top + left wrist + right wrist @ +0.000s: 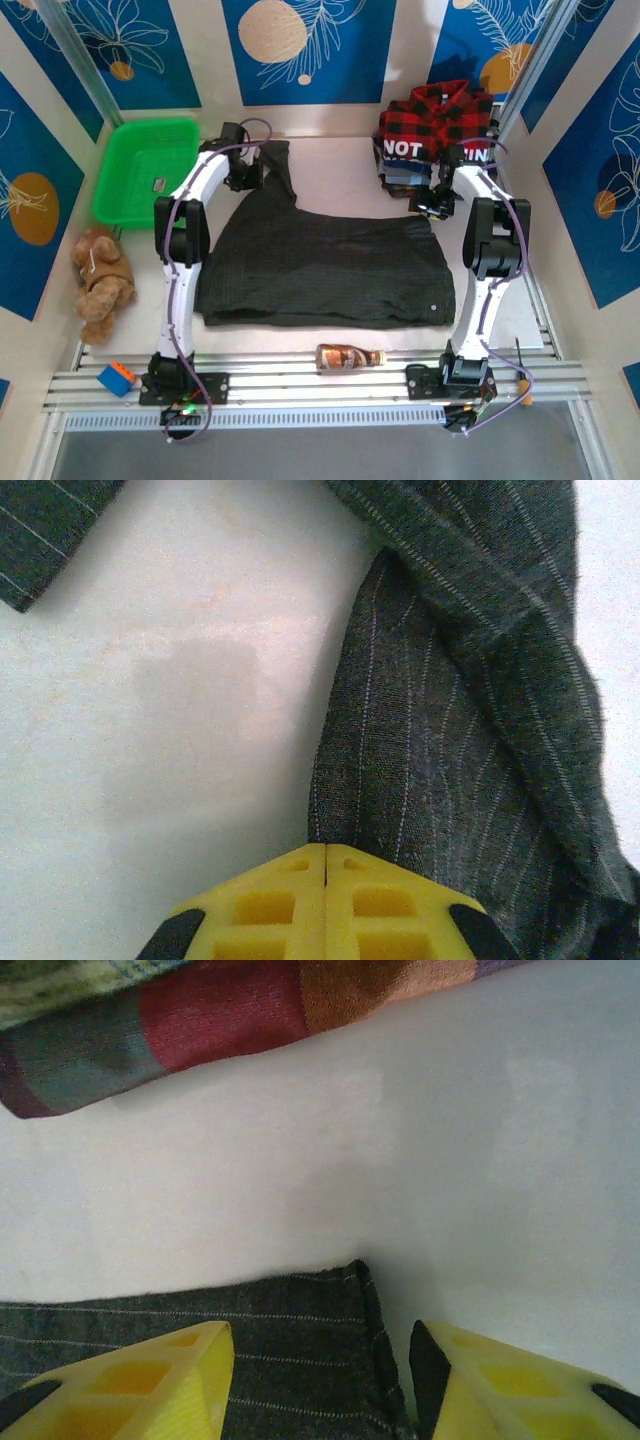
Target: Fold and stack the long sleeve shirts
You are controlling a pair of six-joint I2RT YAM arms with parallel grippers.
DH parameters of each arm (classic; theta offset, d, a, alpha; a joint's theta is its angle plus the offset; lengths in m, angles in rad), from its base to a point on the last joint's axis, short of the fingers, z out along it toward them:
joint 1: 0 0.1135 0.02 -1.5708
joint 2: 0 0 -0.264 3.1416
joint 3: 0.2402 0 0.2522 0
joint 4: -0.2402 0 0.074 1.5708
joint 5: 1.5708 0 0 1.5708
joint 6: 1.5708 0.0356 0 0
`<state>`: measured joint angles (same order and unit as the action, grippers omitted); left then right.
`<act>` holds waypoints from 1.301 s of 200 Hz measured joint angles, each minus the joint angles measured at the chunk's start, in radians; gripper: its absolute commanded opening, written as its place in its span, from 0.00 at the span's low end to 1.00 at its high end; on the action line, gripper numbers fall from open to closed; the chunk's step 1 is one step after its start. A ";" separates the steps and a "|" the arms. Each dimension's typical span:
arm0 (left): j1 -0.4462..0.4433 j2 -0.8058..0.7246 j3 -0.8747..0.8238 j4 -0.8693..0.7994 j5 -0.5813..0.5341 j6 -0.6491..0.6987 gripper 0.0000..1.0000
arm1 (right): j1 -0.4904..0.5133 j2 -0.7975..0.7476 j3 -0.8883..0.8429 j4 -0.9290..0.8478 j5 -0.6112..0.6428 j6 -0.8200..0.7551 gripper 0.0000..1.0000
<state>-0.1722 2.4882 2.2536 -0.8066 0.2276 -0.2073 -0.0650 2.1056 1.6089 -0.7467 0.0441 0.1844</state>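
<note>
Shirt (325, 268) in charcoal lies long axis crosswise, sleeve (278, 175) pointing far-left.

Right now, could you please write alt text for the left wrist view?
The left gripper, yellow fingers shut, pinches the edge of the dark charcoal pinstriped shirt, whose folds run up the right side over the table; another corner shows top left.

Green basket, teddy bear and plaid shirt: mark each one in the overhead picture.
green basket (135, 160), top view, bare floor.
teddy bear (102, 278), top view, its belly.
plaid shirt (435, 112), top view, chest below collar.
</note>
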 measured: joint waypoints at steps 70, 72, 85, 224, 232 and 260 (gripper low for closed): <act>0.001 -0.083 -0.053 0.058 0.000 0.007 0.00 | 0.009 0.026 0.035 -0.006 0.023 -0.004 0.35; 0.001 -0.084 -0.054 0.059 0.000 0.007 0.00 | 0.009 0.027 0.035 -0.006 0.025 -0.004 0.35; 0.002 -0.089 -0.060 0.063 0.000 0.008 0.00 | 0.011 0.034 0.041 -0.011 0.034 -0.006 0.35; 0.002 -0.136 -0.114 0.068 0.001 0.009 0.00 | 0.042 0.053 0.047 -0.027 0.113 -0.034 0.00; 0.002 -0.142 -0.119 0.068 0.001 0.012 0.00 | 0.043 0.053 0.047 -0.027 0.114 -0.034 0.00; 0.002 -0.162 -0.140 0.068 0.000 0.023 0.00 | 0.043 0.047 0.047 -0.026 0.135 -0.031 0.00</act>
<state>-0.1703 2.3264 2.1136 -0.7387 0.2279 -0.1841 -0.0216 2.1521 1.6558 -0.7731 0.1787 0.1539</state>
